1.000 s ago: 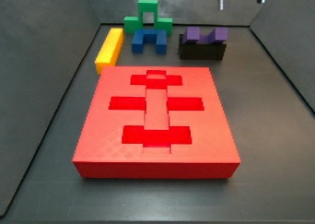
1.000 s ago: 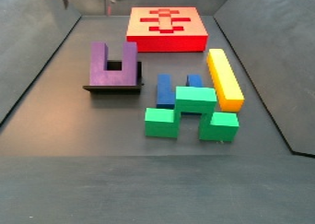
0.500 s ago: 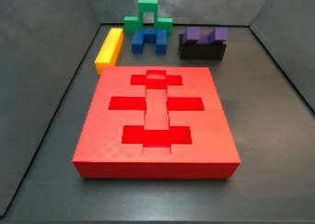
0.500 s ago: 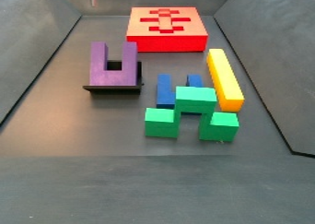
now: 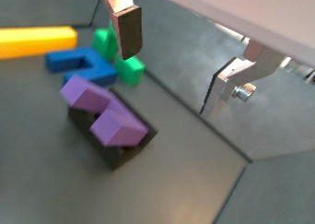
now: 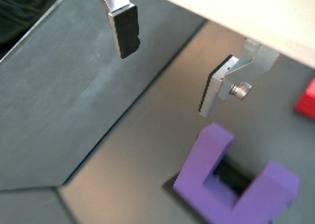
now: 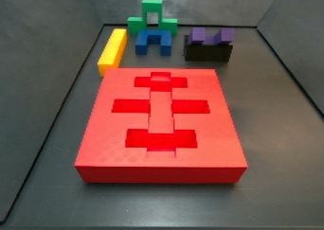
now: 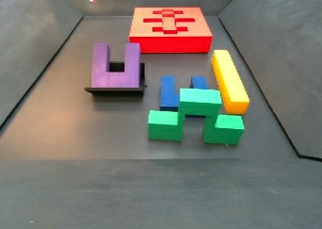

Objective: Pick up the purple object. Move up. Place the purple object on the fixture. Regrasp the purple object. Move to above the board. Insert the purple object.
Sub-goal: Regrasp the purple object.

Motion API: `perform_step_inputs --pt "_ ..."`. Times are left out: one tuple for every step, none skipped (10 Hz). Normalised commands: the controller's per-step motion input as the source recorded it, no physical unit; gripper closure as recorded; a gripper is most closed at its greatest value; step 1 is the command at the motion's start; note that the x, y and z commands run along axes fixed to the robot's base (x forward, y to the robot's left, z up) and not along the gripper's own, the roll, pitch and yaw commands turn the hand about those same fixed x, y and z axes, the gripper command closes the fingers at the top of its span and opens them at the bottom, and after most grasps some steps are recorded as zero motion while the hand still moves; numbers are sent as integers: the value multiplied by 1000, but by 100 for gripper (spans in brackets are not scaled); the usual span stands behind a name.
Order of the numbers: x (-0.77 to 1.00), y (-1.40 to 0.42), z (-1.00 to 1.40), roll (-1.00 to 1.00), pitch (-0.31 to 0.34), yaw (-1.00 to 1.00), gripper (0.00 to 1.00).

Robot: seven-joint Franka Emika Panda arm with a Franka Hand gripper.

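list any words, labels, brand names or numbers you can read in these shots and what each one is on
None: no readable text, label, brand or number shows in any view.
The purple object, the fixture under it and the board are plain, as are the blue block, green blocks and yellow bar.
The gripper, open above the purple object, has silver fingers with dark pads at the tips and no markings.

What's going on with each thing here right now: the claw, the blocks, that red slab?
End effector: open, holding nothing, up above the purple object.
Purple object: sitting on the fixture, prongs up, not gripped.
Fixture: on the floor, carrying the purple object.
Board: flat on the floor, cut-outs empty.
Yellow bar: lying flat.
Blue block and green blocks: clustered together, untouched.
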Motion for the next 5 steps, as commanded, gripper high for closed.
perform_step_inputs --pt "594 -120 0 869 823 0 0" --pt "800 -154 -274 666 671 0 0" --pt "971 77 -411 369 200 126 0" --pt "926 109 -386 309 120 160 0" --pt "831 97 -314 409 131 246 0"
